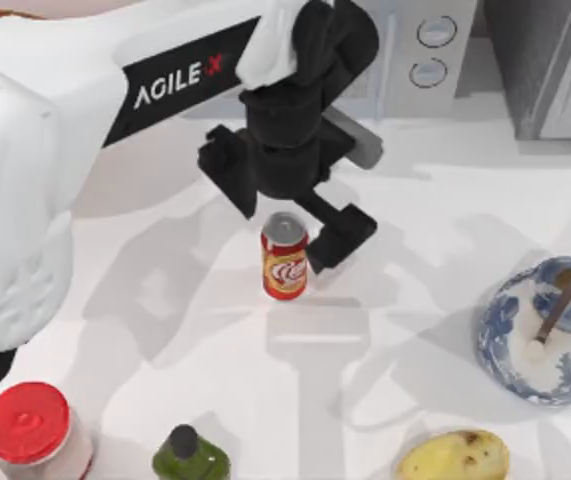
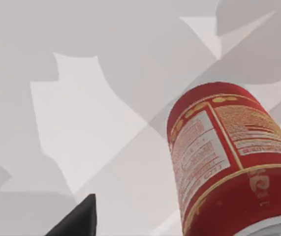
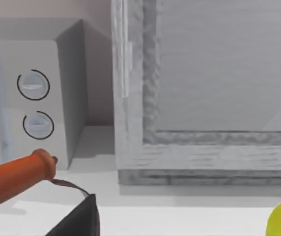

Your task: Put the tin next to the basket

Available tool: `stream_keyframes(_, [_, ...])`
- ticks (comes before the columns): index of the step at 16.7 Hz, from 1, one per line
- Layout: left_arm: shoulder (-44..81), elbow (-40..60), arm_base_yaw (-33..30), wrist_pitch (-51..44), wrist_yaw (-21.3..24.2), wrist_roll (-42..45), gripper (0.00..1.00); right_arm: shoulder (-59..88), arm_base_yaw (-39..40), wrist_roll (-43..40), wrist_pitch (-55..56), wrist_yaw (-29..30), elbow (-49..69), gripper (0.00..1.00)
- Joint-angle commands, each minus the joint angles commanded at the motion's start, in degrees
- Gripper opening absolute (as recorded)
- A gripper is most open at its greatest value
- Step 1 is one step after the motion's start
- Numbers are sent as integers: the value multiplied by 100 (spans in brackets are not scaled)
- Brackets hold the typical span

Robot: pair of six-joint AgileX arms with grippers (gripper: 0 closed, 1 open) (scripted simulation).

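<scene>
Progress: early, by appearances. Left arm point(image 1: 55, 150) extends over the tin; left gripper point(image 1: 295, 225) sits just behind the tin, one finger beside it, nothing visibly clamped. Tin point(image 1: 285, 262) stands upright mid-table, left of the blue-and-white bowl point(image 1: 545, 335). Placement remains outstanding.

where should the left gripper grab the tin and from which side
Grip the tin around its round side wall, about mid-height, coming down from above. It stands upright on the table with open space around it, and the left gripper hangs just over its silver top, one finger beside it.
</scene>
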State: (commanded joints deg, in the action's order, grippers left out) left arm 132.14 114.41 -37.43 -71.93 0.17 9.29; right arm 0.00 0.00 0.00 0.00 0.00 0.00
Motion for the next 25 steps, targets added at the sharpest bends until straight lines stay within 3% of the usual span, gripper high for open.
stream_keyframes(7, [41,-375,-6,392,1,-1,100,0,0,0,0,0,0,100])
stream_keyframes(20, [41,-375,-6,392,1,-1,2,0,0,0,0,0,0,100])
stream_keyframes(25, [41,-375,-6,392,1,-1,0,0,0,0,0,0,0,100])
